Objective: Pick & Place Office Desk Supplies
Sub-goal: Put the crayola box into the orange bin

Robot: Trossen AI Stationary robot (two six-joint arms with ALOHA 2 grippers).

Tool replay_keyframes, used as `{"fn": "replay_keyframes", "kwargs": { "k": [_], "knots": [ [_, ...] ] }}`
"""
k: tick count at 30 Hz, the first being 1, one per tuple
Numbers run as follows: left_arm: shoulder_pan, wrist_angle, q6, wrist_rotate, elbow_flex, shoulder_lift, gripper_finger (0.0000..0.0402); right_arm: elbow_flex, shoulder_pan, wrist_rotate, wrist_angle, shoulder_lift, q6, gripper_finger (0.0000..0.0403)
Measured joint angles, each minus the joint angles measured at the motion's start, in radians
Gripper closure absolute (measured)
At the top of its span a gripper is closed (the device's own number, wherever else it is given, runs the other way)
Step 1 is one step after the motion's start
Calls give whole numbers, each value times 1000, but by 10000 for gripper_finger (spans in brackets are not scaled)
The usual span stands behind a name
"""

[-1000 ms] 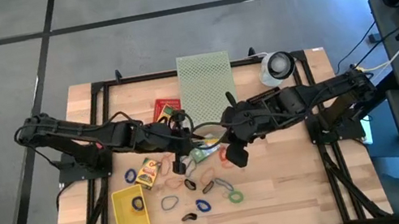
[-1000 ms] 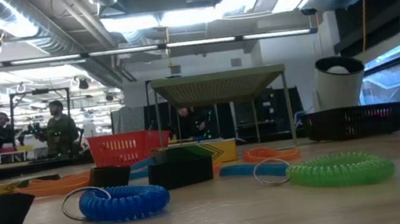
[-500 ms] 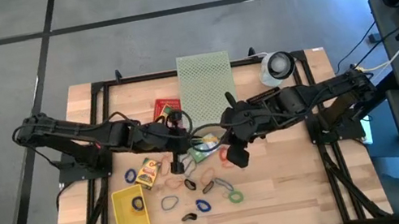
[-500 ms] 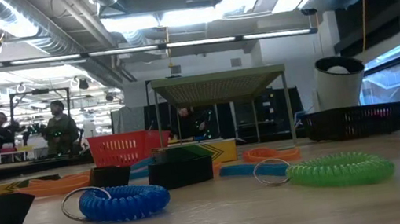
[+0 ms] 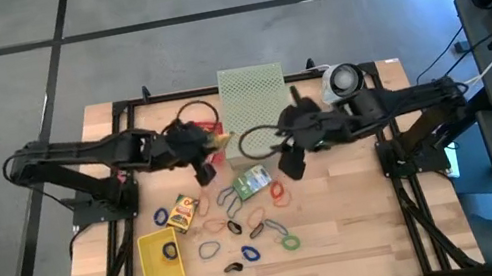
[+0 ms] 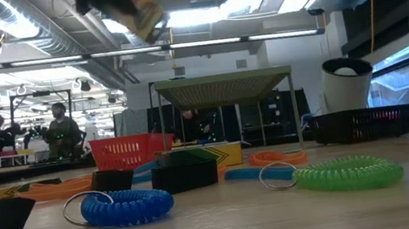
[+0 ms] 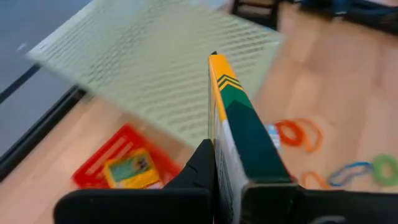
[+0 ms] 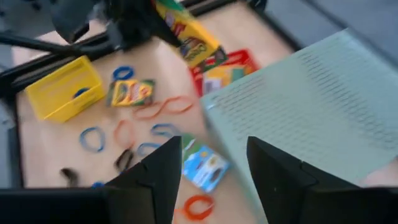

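Yellow-and-green card box [image 7: 239, 124] sits clamped in our left gripper [image 7: 214, 180], raised near the red basket [image 7: 121, 163]; we lower it level before releasing; right gripper [image 8: 214, 163] hangs spread, empty.

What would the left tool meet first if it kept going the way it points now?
Probably the pale green perforated box, just past the yellow-and-green card box that the left tool grips; depth is unclear.

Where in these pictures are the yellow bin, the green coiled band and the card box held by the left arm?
yellow bin [image 5: 159, 258]: high view, on its inside floor.
green coiled band [image 6: 349, 173]: low view, middle of the coil.
card box [image 7: 239, 121]: left wrist view, on its green side face.
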Motion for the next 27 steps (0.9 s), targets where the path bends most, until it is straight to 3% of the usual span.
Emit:
{"fn": "replay_keyframes", "kwargs": {
  "k": [8, 15, 20, 27],
  "knots": [
    [174, -2, -150, 111, -137, -16, 385, 0, -9, 95, -4, -94, -32, 252],
    [310, 196, -170, 248, -292, -15, 385, 0, -9, 109, -62, -151, -32, 277],
    [401, 228, -199, 340, -382, -15, 385, 0, -9, 116, -95, -169, -32, 293],
    [474, 315, -230, 417, -422, 2, 385, 0, -9, 123, -120, -169, -81, 311]
  ]
}}
